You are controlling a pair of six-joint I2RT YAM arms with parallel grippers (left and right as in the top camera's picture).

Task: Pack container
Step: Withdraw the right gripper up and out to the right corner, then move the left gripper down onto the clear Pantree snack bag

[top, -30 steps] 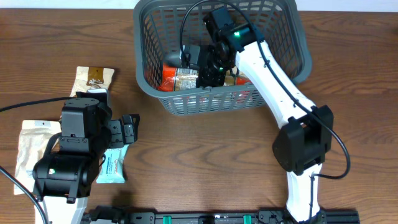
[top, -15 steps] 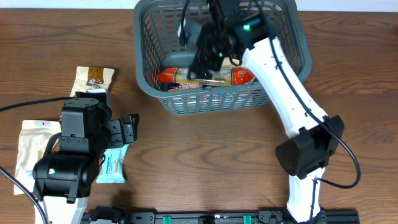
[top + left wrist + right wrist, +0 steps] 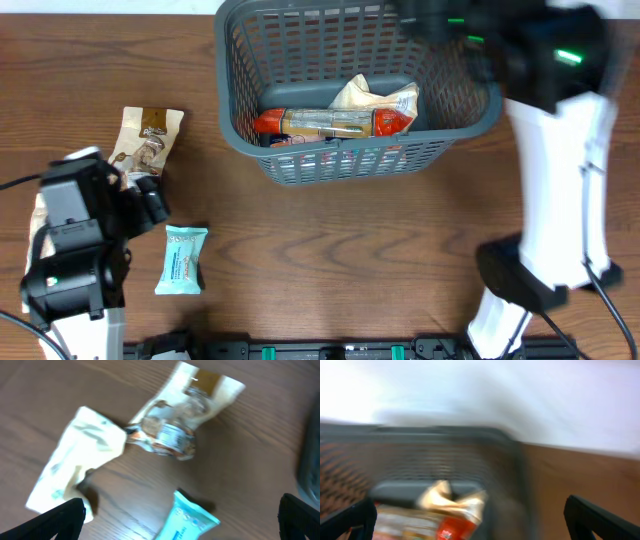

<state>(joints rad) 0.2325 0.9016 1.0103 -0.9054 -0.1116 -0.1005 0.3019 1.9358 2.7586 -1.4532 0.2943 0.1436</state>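
A big grey basket (image 3: 340, 163) sits at the back edge of the desk (image 3: 350, 240), near the middle. Inside it lies a long red and orange packet (image 3: 330, 123), close to the front wall. A cream packet (image 3: 378, 98) lies just behind it, touching it, and looks crumpled.

The right gripper (image 3: 475, 520) is up high over the back right corner of the basket. Its camera is very blurry, but the two fingers are wide apart and nothing is between them. It looks down at the basket wall (image 3: 445, 460) and the cream packet (image 3: 452, 502).

The left gripper (image 3: 182, 517) is near the left edge of the desk. Its fingers are wide apart too, and it holds nothing.

Under it, three snacks lie on the wood. A brown and cream bag (image 3: 150, 138) lies toward the back. A white bag (image 3: 80, 465) lies beside it, and their corners touch. From above, the left arm hides most of the white bag. A little blue bar (image 3: 182, 258) lies toward the front edge, apart from the other two. All three are well apart from the basket.
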